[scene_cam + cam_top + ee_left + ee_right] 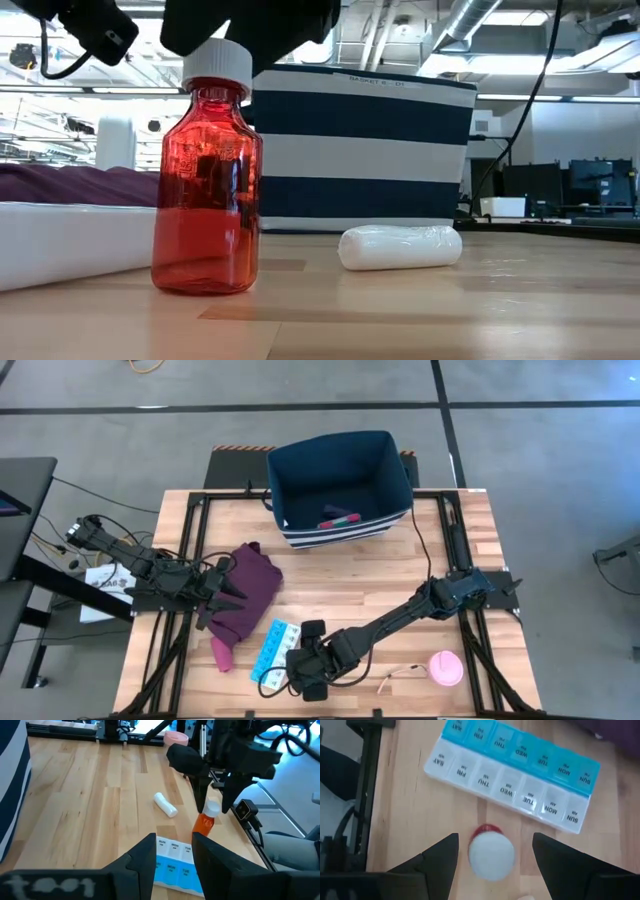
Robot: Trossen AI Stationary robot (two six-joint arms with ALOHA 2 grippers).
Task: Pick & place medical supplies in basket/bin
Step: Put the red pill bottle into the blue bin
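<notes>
1. High view: large rectangular dark-blue fabric bin (340, 485) with white stripes at the table's far edge, a small teal, white and red box (340, 518) lying inside. Maroon cloth (245, 595) at the left, left gripper (225, 592) hovering above it. Light-blue pill organizer strip (273, 650) near the front edge, right gripper (310, 675) just beside it. Pink round disc (447, 668) with tan cord at the front right.
2. Low view: clear red plastic bottle (208, 185) with white cap upright on the wood, a small white oblong roll (400, 247) lying near it, striped bin behind.
3. Left wrist view: left fingers (145, 857) parted, empty, facing the organizer.
4. Right wrist view: right fingers (440, 855) spread wide, released, either side of the bottle's cap, not touching.
</notes>
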